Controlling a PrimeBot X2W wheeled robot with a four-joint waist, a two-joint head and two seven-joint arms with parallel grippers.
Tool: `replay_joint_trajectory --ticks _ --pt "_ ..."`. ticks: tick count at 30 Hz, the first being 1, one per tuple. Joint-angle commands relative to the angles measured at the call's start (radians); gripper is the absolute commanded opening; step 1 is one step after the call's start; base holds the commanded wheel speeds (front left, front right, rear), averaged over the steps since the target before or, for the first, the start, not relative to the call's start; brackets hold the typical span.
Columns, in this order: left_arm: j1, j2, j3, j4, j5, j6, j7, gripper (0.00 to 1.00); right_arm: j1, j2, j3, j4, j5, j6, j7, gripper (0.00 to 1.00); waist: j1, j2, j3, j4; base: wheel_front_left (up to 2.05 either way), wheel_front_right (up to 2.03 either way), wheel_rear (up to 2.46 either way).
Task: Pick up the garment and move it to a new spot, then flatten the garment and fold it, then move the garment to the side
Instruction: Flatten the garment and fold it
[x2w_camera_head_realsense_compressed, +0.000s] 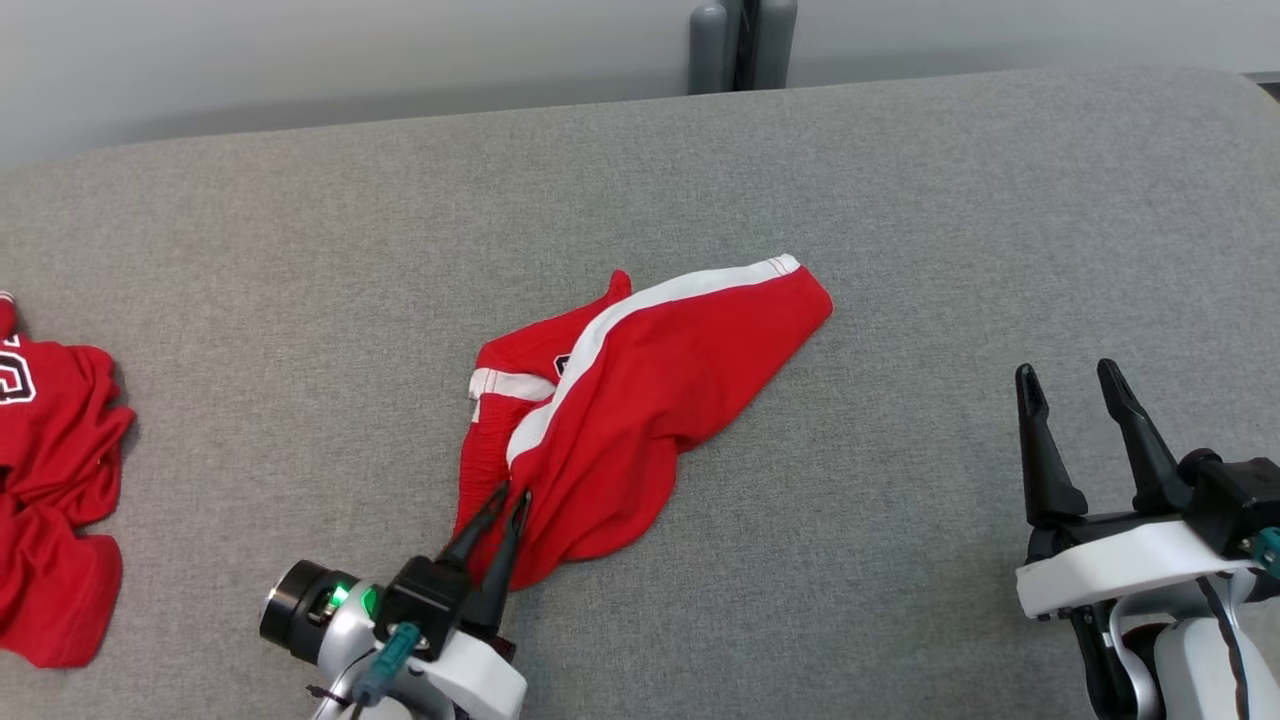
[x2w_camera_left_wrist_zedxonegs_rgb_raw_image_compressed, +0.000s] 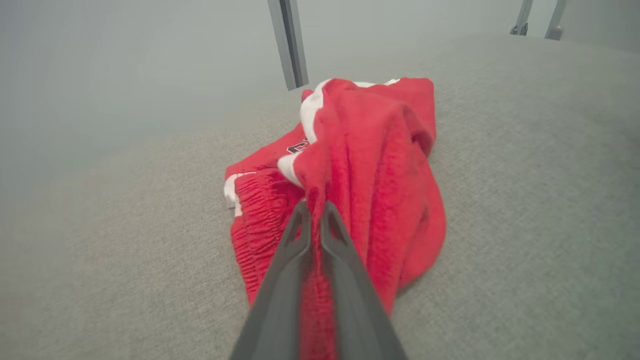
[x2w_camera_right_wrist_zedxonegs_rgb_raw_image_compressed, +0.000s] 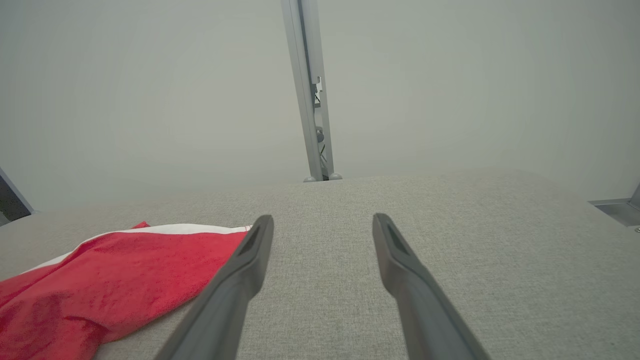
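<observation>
While the grey cloth-covered table (x2w_camera_head_realsense_compressed: 900, 200) is stretching across the whole scene, the red garment (x2w_camera_head_realsense_compressed: 640, 400) with a white stripe is lying crumpled near its middle. A second red garment (x2w_camera_head_realsense_compressed: 50, 480) is sitting bunched at the table's left edge, well apart. The right gripper (x2w_camera_head_realsense_compressed: 1066, 370) is hovering off to the garment's right, fingers spread wide and gripping nothing. The left gripper (x2w_camera_head_realsense_compressed: 511, 494) is pinching the garment's near edge, fingers pressed together on the cloth.
</observation>
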Motion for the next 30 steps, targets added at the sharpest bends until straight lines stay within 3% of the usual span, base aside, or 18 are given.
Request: replay_joint_trajectory --ticks 1,11,18,30 --pt "0.007 0.004 0.020 -0.013 -0.009 0.005 -0.001 1.00 -0.004 -0.006 -0.005 -0.001 -0.003 0.000 0.002 1.00 0.0000 0.0000 -0.004 0.003 0.00 0.00 0.00" --pt "0.071 -0.017 0.198 -0.162 -0.133 -0.003 -0.001 1.00 0.011 -0.005 -0.035 -0.021 -0.018 0.000 0.013 1.00 0.0000 0.0000 -0.048 0.017 0.00 0.00 0.00" --pt "0.081 0.023 0.284 -0.208 -0.210 -0.003 0.020 1.00 0.034 -0.005 -0.042 -0.035 -0.030 0.000 0.028 1.00 0.0000 0.0000 -0.083 0.023 0.00 0.00 0.00" --pt "0.117 0.056 0.313 -0.237 -0.249 0.014 0.064 1.00 0.063 -0.005 -0.038 -0.051 -0.026 0.000 0.046 1.00 0.0000 0.0000 -0.110 0.032 0.00 0.00 0.00"
